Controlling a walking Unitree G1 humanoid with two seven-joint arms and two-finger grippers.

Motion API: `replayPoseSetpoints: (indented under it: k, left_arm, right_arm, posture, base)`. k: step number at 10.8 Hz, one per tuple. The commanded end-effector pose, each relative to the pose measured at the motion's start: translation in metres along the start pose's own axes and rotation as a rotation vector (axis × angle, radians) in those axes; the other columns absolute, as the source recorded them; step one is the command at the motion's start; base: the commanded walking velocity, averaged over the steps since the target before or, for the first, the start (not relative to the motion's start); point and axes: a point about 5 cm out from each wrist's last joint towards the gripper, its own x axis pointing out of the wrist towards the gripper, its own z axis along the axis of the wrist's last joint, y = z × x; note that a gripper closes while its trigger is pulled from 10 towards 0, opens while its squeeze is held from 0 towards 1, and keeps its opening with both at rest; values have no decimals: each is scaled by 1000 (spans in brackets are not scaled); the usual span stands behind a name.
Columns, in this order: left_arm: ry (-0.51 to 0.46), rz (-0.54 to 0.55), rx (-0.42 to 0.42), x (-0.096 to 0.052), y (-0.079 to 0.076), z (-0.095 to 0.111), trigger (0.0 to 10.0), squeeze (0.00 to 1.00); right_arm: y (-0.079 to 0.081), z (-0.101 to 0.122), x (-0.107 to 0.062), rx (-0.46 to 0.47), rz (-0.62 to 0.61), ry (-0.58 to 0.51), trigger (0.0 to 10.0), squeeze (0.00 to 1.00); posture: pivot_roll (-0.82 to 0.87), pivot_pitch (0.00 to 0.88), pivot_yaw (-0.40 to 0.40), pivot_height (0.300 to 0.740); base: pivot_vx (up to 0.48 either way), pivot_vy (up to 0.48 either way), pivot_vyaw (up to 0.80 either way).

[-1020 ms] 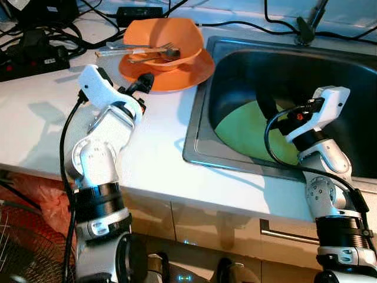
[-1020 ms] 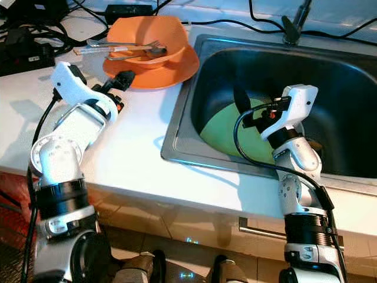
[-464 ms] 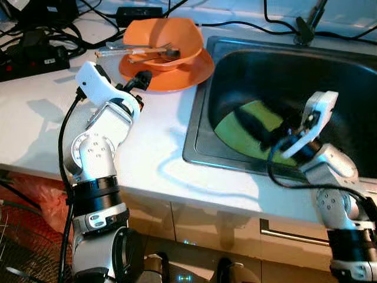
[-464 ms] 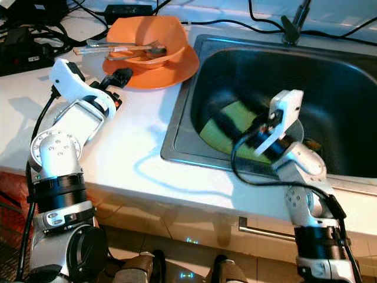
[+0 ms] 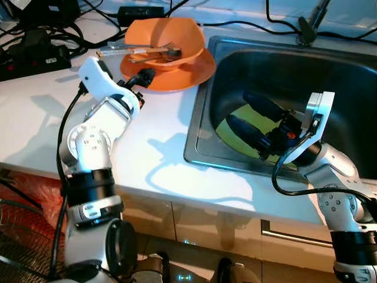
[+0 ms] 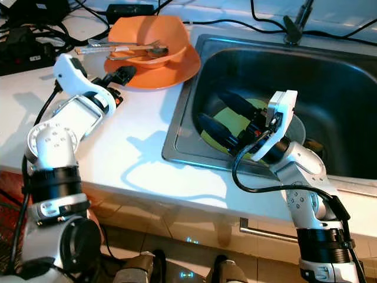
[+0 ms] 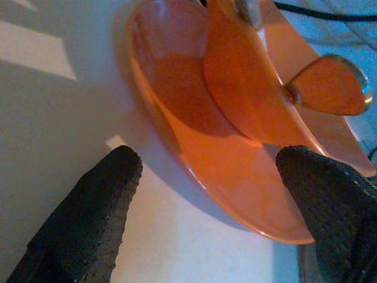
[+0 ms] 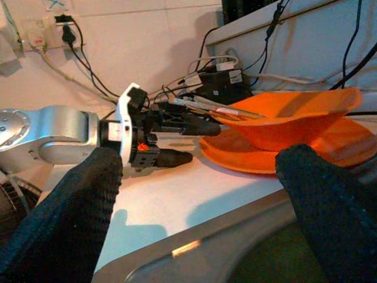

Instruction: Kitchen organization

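Observation:
An orange plate (image 5: 187, 72) sits on the white counter beside the sink, with an orange bowl (image 5: 168, 34) on it. A fork and other cutlery (image 5: 147, 53) lie in the bowl. My left gripper (image 5: 143, 78) is open at the plate's near edge, its fingers either side of the rim (image 7: 235, 171). A green plate (image 5: 257, 122) lies tilted in the steel sink (image 5: 197, 135). My right gripper (image 5: 238, 108) hovers over it, open and empty, pointing towards the counter. The right wrist view looks across at the left gripper (image 8: 177, 141) and the bowl (image 8: 294, 118).
A black power strip and tangled cables (image 5: 35, 53) lie at the counter's back left. The tap base (image 5: 306, 29) stands behind the sink. Bare counter (image 5: 153, 147) lies between the plate and the front edge. A wire fan grille (image 5: 17, 247) is on the floor at the left.
My right gripper has swung round over the sink and now points left over the green plate with its fingers spread. The left arm has hardly moved.

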Motion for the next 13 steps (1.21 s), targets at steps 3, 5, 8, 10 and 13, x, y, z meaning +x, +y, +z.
replayPoseSetpoints:
  k: [3,5,8,10,13]
  left_arm:
    - [144,-26,34,12,2,-24,10000,0]
    - [177,-27,44,17,3,-33,10000,0]
    - [207,-25,76,27,3,-44,10000,0]
    - [225,-34,108,32,0,-51,10000,0]
    - [231,-36,117,35,1,-53,0,0]
  right_arm:
    - [6,-1,0,3,34,9,10000,0]
    - [8,-1,3,4,38,5,10000,0]
    - [9,-1,3,5,35,2,10000,0]
    - [9,-1,3,4,31,-1,10000,0]
    - [9,-2,3,6,25,2,10000,0]
  posture:
    - [104,211,35,740]
    - [96,208,36,740]
    - [86,204,38,740]
    - [80,205,40,740]
    - [80,214,40,740]
  base:
    - [0,0,0]
    - [0,0,0]
    - [0,0,0]
    - [0,0,0]
    - [0,0,0]
